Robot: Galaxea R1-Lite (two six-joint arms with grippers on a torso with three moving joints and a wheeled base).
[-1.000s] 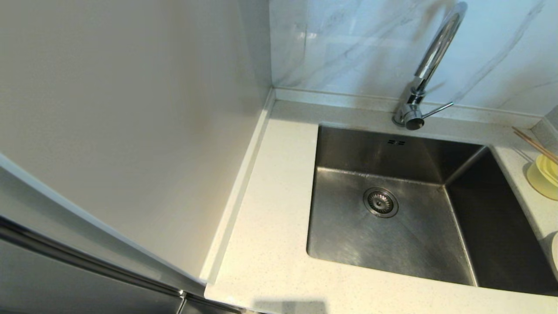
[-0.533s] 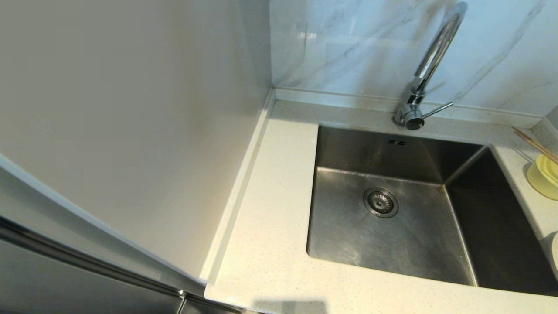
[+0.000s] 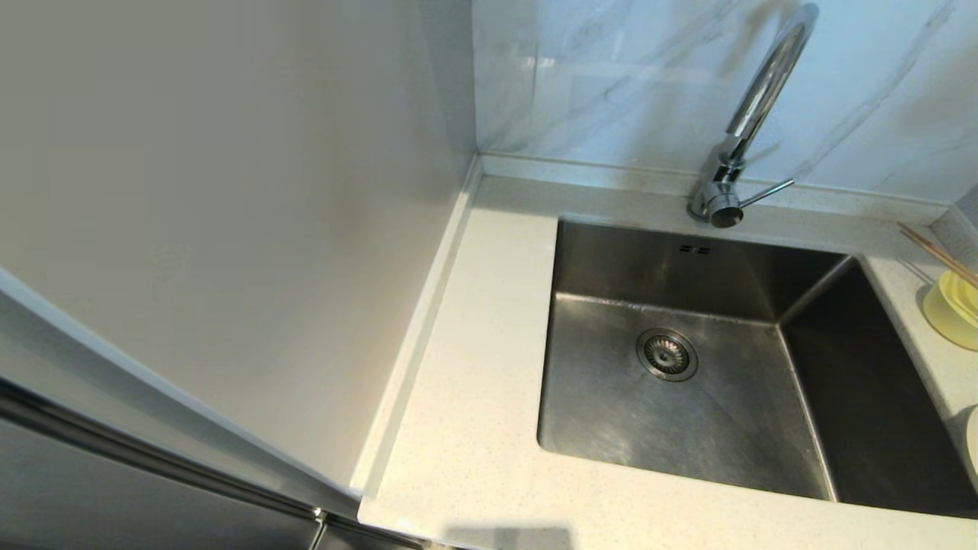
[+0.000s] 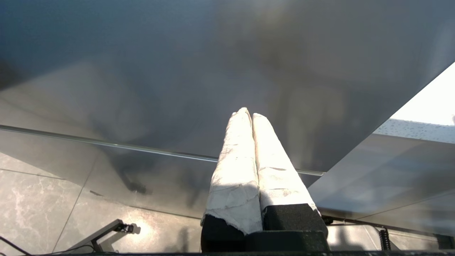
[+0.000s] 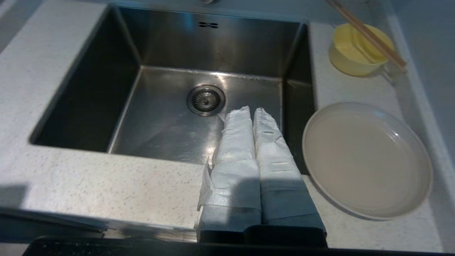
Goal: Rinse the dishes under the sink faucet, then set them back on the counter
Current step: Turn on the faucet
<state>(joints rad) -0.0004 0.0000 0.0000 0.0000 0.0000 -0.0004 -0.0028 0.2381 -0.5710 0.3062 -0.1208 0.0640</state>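
The cream-white plate lies on the counter right of the steel sink. Farther back on the same strip stands the pale-yellow bowl with the chopsticks resting across it; the bowl and the chopsticks also show at the right edge of the head view. The chrome faucet rises behind the basin. My right gripper hangs shut and empty over the sink's front edge, left of the plate. My left gripper is shut and empty, low in front of a grey cabinet panel.
The round drain strainer sits in the basin floor. A tall pale side panel walls off the counter's left. The grey-veined marble wall stands behind. A narrow counter strip runs left of the sink.
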